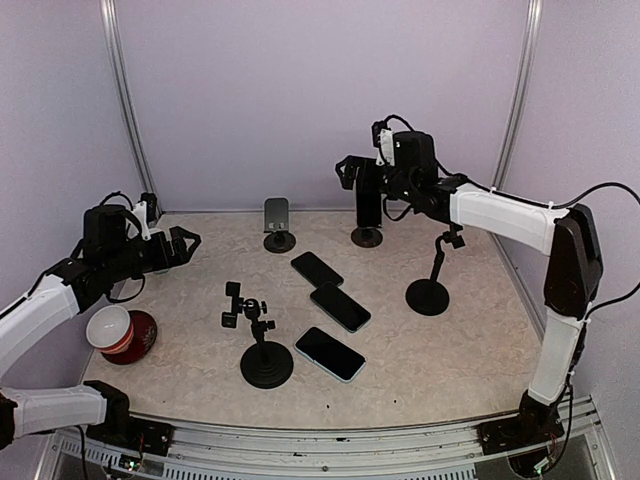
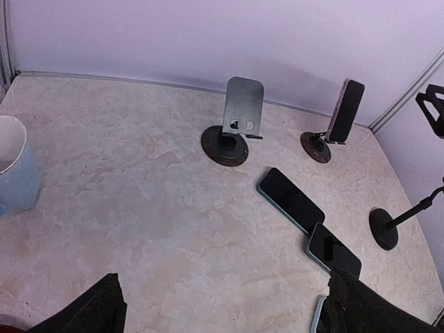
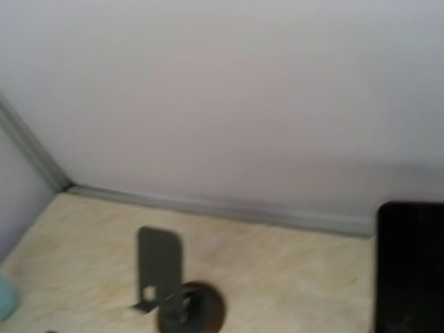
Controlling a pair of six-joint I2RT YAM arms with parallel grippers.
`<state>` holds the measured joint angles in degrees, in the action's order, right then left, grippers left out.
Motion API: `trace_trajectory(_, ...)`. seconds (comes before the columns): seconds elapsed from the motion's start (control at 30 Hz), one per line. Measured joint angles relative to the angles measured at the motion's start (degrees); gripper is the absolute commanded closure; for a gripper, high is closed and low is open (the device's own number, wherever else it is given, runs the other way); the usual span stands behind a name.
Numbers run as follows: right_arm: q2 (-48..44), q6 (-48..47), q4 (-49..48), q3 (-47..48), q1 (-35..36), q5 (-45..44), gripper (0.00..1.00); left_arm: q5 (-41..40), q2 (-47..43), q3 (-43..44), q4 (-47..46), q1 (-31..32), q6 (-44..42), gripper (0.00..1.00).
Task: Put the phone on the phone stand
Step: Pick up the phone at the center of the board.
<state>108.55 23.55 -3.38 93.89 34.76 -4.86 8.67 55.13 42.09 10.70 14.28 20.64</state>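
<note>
A dark phone (image 1: 367, 200) stands upright on a round-based phone stand (image 1: 367, 237) at the back of the table; it also shows in the left wrist view (image 2: 345, 111) and, blurred, at the right edge of the right wrist view (image 3: 409, 267). My right gripper (image 1: 358, 173) hovers at its top, open, with one finger left of the phone and nothing held. Three more phones lie flat: (image 1: 316, 268), (image 1: 340, 306), (image 1: 329, 353). An empty plate-type stand (image 1: 277, 215) (image 2: 243, 111) (image 3: 159, 267) stands left of them. My left gripper (image 1: 185, 243) (image 2: 229, 312) hangs open and empty over the left side.
A clamp stand (image 1: 262, 340) stands near the front, and a pole stand (image 1: 430, 285) (image 2: 385, 229) at the right. A red cup (image 1: 122, 333) sits at the front left, a pale blue cup (image 2: 14, 173) beside my left arm. Walls close in the back and sides.
</note>
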Motion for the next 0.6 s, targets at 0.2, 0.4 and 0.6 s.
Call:
trace_trajectory(0.2, -2.1, 4.5, 2.0, -0.6, -0.2, 5.8, 0.00, -5.7, 0.5, -0.9, -1.1, 0.0, -0.6, 0.01)
trace_trajectory(0.4, -2.1, 9.4, 1.8, -0.6, -1.6, 17.3, 0.00, -10.9, 0.3, -4.3, -2.7, 0.0, -1.2, 0.01)
trace_trajectory(0.6, -1.0, 13.2, 1.3, 1.6, -2.3, 24.4, 0.00, -13.0, 0.3, -4.9, -5.8, 0.0, -1.6, 0.01)
